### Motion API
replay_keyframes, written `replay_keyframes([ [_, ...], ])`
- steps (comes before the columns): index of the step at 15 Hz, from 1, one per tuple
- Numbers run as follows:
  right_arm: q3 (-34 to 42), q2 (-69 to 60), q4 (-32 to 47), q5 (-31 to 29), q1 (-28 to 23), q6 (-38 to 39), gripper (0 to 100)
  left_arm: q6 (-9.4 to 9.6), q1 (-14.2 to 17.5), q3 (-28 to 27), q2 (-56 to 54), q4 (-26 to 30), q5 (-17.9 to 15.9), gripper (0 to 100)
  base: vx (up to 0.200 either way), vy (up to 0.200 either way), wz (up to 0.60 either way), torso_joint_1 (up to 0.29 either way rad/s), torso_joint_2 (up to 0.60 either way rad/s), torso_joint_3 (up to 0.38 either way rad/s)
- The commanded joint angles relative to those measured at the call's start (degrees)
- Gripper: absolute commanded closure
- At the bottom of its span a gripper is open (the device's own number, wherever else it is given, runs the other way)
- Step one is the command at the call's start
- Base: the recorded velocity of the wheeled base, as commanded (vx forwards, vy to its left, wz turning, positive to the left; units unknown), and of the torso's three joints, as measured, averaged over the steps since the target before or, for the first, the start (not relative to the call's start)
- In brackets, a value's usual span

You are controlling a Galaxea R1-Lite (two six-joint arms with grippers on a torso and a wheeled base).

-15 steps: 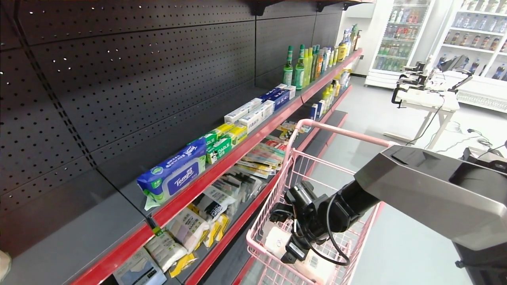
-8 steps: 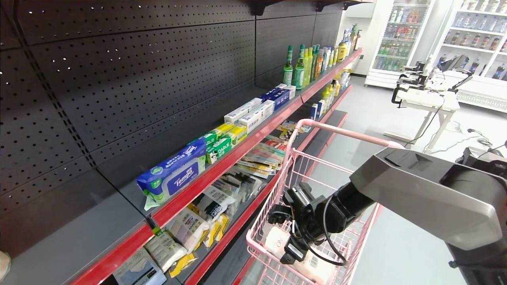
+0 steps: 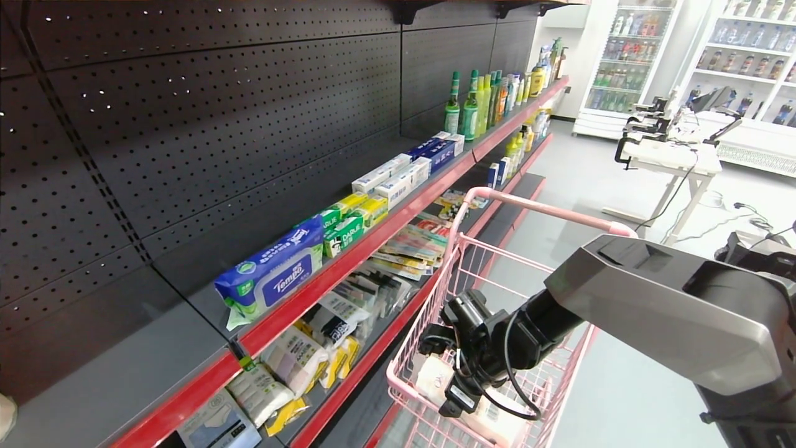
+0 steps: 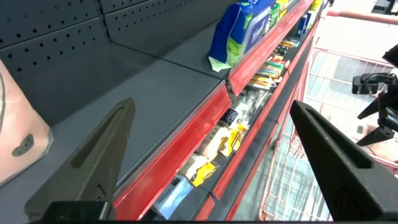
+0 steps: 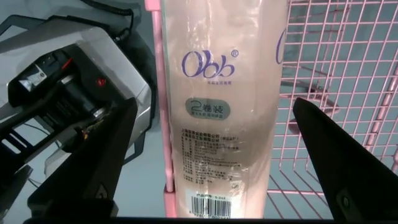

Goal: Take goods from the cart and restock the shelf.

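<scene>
Right wrist view is the one I'm steering by. The right gripper is spread wide with nothing clamped, and the pink pack lies straight ahead of it, centred between the two fingers. The pack's long axis runs crossways to the line joining those fingers, so they straddle its narrow width, which is how I'd want it for a squeeze. I can't tell if either finger is touching the wrap; both look just clear of it. The pack lies in the cart, hard up against the pink bar of one side wall.

From the head view, the right arm is reaching down into the cart, so it's by far the nearer one. The left gripper is also open and empty, hanging over the bare grey shelf, well apart from the cart. A second pink pack already sits on that shelf.

Labels: the pack in the cart has a purple logo word on its translucent wrap, a grey oval badge below it, a block of small print too fine for me to read, and a barcode at one end. On the shelf, the blue wipes pack has white lettering, and the green boxes beside it have print too.
</scene>
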Motion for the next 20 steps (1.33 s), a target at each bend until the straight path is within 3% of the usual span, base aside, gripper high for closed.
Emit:
replay_keyframes([
  [1, 0.01, -0.03, 0.00, 0.02, 0.03, -0.01, 0, 0.00, 0.00, 0.05, 0.09, 0.03, 0.01, 0, 0.000, 0.000, 0.00, -0.119, 0.30, 0.163],
  [6, -0.25, -0.03, 0.00, -0.07, -0.33, -0.01, 0, 0.00, 0.00, 0.05, 0.09, 0.03, 0.01, 0, 0.000, 0.000, 0.00, -0.108, 0.24, 0.136],
  [20, -3.50, 3.04, 0.09, -2.53, -1.47, -1.06, 0, 0.00, 0.00, 0.05, 0.09, 0.03, 0.01, 0, 0.000, 0.000, 0.00, 0.000, 0.00, 0.000],
])
